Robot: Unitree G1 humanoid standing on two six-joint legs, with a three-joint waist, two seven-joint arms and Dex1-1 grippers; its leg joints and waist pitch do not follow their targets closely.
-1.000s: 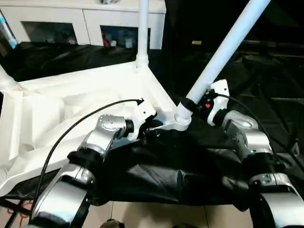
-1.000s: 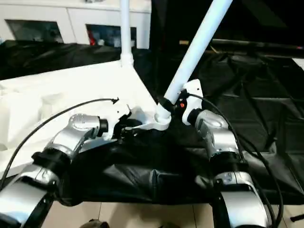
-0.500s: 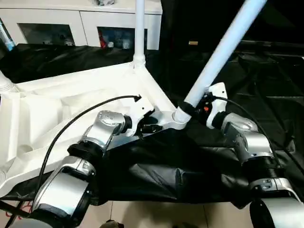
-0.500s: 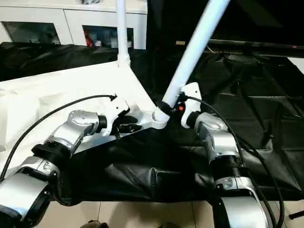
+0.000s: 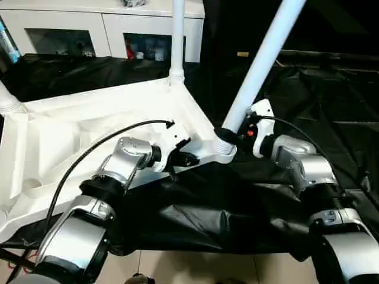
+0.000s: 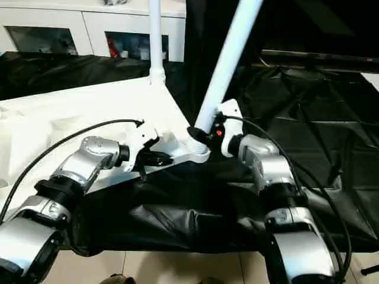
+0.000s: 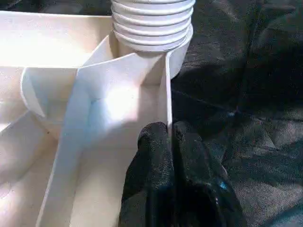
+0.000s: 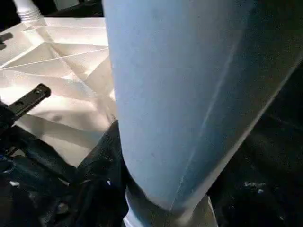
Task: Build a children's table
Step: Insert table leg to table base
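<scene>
Below: left gripper (image 7: 171,137) pinching thin rim of ribbed white tabletop (image 5: 89,127); right gripper (image 5: 228,135) clamping smooth tapered leg (image 5: 260,59) above round threaded socket (image 7: 151,28).

Near corner socket (image 5: 224,149) of the tabletop (image 5: 89,127) is crowded. The tilted leg (image 5: 260,59) rises from it toward the frame's upper right and blocks any straight pass across centre frame. The right claw (image 5: 225,135) is clamped at that leg's base; the left claw (image 5: 188,160) is pinched on the tabletop's rim wall just left of the socket. A second leg (image 5: 177,35) stands upright at the far corner, top centre; a third leg's base (image 5: 7,100) sits at the left edge. Between the two central legs, an open wedge over black sheet (image 5: 331,89). Right half of frame: bare sheet. White cabinet (image 5: 77,29) closes off the upper left.
</scene>
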